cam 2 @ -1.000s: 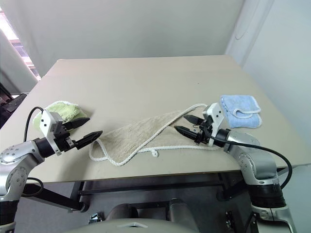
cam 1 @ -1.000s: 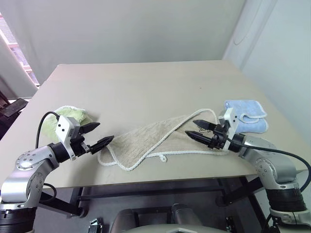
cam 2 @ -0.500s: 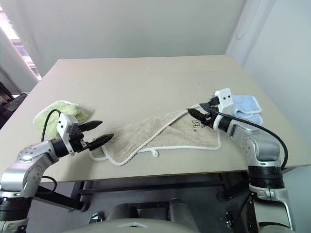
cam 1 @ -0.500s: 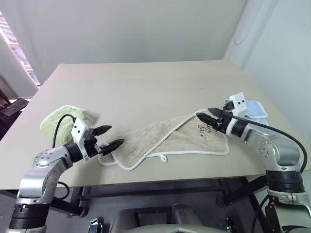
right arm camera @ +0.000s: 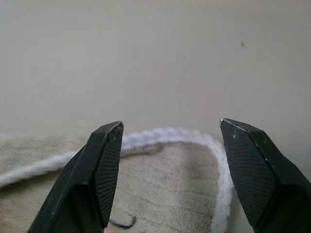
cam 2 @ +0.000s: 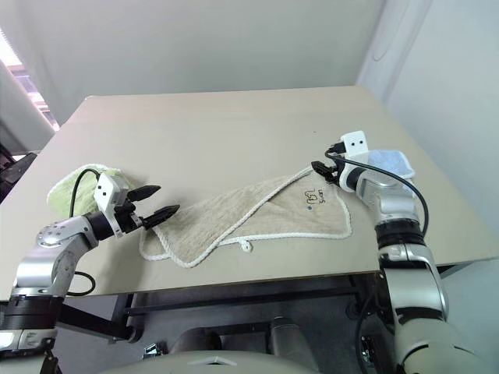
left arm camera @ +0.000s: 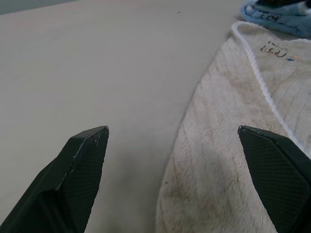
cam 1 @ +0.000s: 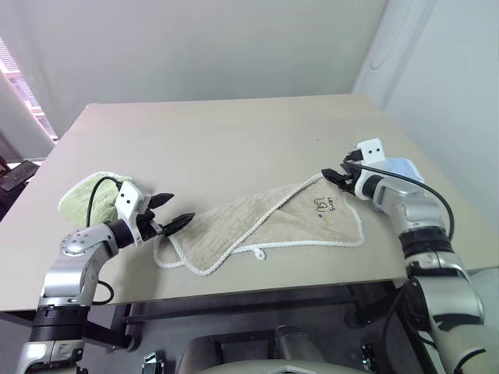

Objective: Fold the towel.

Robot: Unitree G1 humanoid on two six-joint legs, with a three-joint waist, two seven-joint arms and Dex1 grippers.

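**Your claws close in on the towel's two ends**

Nearest you, the towel [cam 1: 257, 222] lies loosely rumpled on the desk [cam 1: 218, 140], its near edge close to the desk's front. Your left claw [cam 1: 173, 220] has crept in to the towel's left end, fingers spread wide and empty. Farther back, your right claw [cam 1: 335, 176] has swung out from the towel's near right edge to its far right corner, jaws partly open astride the white cord and gripping nothing. Both corners look ready for pinching; no fold is made yet.
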